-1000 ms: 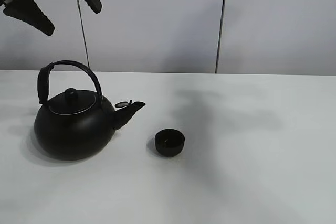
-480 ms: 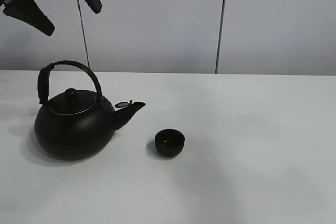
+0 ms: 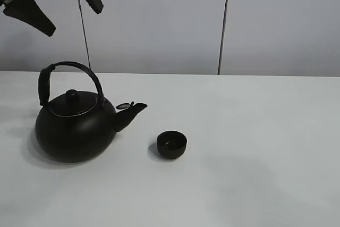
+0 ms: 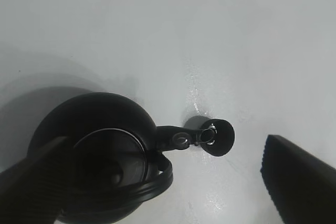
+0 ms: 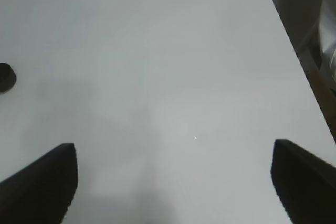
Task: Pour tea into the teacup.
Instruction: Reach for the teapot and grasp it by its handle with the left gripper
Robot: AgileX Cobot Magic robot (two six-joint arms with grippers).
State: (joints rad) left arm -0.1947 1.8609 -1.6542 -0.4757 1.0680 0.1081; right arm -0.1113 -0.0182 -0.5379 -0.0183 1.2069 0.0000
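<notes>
A big black kettle (image 3: 74,128) with an arched handle stands on the left of the white table (image 3: 255,131), its spout pointing right. The teacup (image 3: 171,144), small, black and glossy, sits just right of the spout, apart from it. My left gripper (image 3: 74,21) hangs open high above the kettle, holding nothing. The left wrist view looks straight down on the kettle (image 4: 100,150) and teacup (image 4: 218,137) between the open left gripper's (image 4: 163,145) fingers. My right gripper (image 5: 174,146) is open over bare table, with the teacup (image 5: 5,77) far off at the picture's edge. The exterior view does not show it.
A pale wall with vertical seams (image 3: 223,25) rises behind the table. In the right wrist view the table's edge (image 5: 294,51) runs along one side, with pale blurred shapes (image 5: 325,35) beyond it.
A faint shadow over the table to the right of the teacup has faded. Kettle, teacup and left gripper have not moved.
</notes>
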